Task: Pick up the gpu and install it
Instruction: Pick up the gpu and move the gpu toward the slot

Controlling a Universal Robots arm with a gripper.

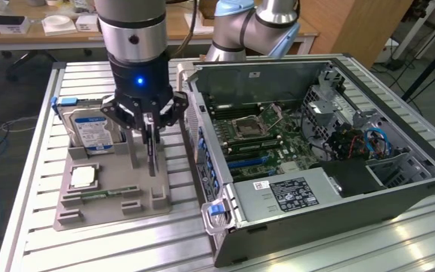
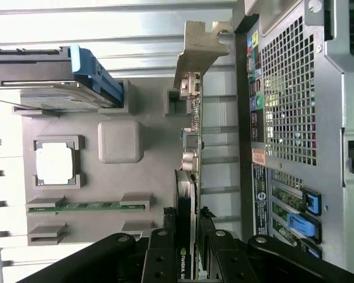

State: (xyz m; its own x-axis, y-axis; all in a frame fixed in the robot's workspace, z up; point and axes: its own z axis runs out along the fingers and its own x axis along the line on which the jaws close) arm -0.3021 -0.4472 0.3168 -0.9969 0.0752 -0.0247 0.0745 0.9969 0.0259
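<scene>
black fingers [image 2: 159, 253] pinching the thin dark gpu card with silvery end bracket [image 1: 152, 153].
the card stands on edge at the grey moulded holder tray [image 1: 97, 212] on the slatted metal table [image 1: 127, 243], likely so its top edge is free to grip; whether it is clear of the tray cannot be told. the open black computer case [image 1: 316, 226] lies just beside.

Exterior view: placed high, angled down over the counter [image 1: 127, 249].
Wrist view: held close above the tray [image 2: 153, 177].
Shared: tray, case wall [image 2: 289, 94].
</scene>
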